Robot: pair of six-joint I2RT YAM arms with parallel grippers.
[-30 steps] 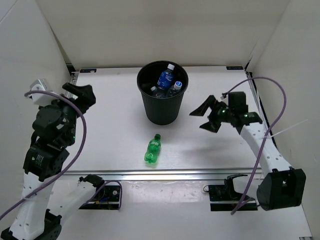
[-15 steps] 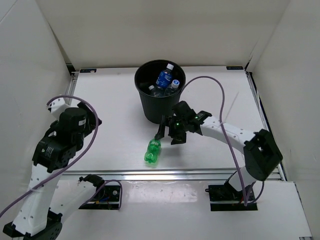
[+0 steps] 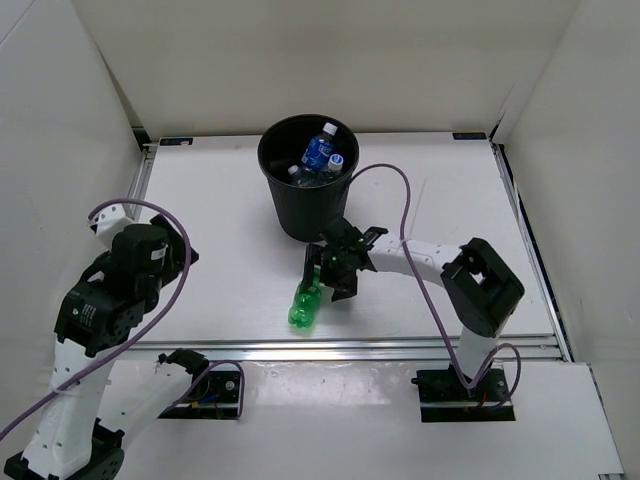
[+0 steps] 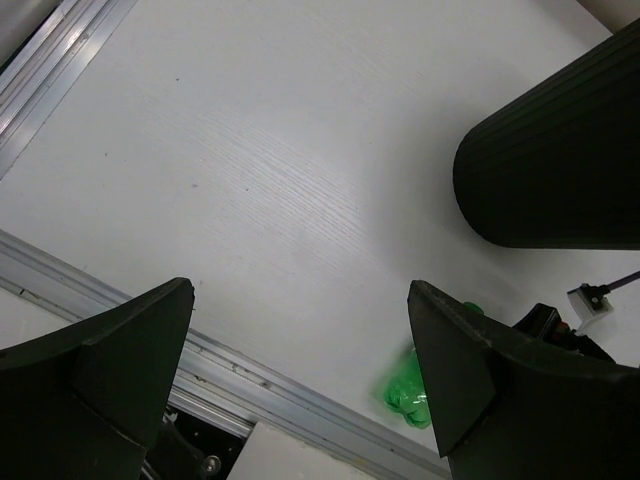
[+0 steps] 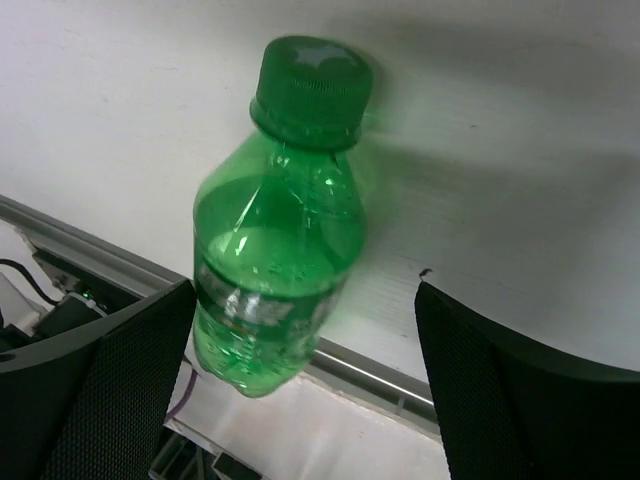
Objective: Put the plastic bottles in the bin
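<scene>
The green bottle [image 3: 304,305] lies on the table in front of the black bin [image 3: 298,212], its cap toward the bin. My right gripper [image 3: 325,274] is open just above the bottle's cap end. In the right wrist view the bottle [image 5: 280,240] lies between the spread fingers [image 5: 110,380], untouched. The bin holds a blue-labelled bottle [image 3: 318,150] and other clear bottles [image 3: 334,164]; no orange one shows. My left gripper [image 4: 300,390] is open and empty, raised over the left side of the table. It sees the green bottle [image 4: 408,392] and the bin [image 4: 555,170].
A metal rail [image 3: 380,347] runs along the table's near edge, just in front of the green bottle. White walls enclose the table on three sides. The right arm's purple cable [image 3: 400,200] loops up beside the bin.
My right arm swung from the right side across to the green bottle, staying open. The bin shifted a little left and back. My left arm lowered and drew nearer.
</scene>
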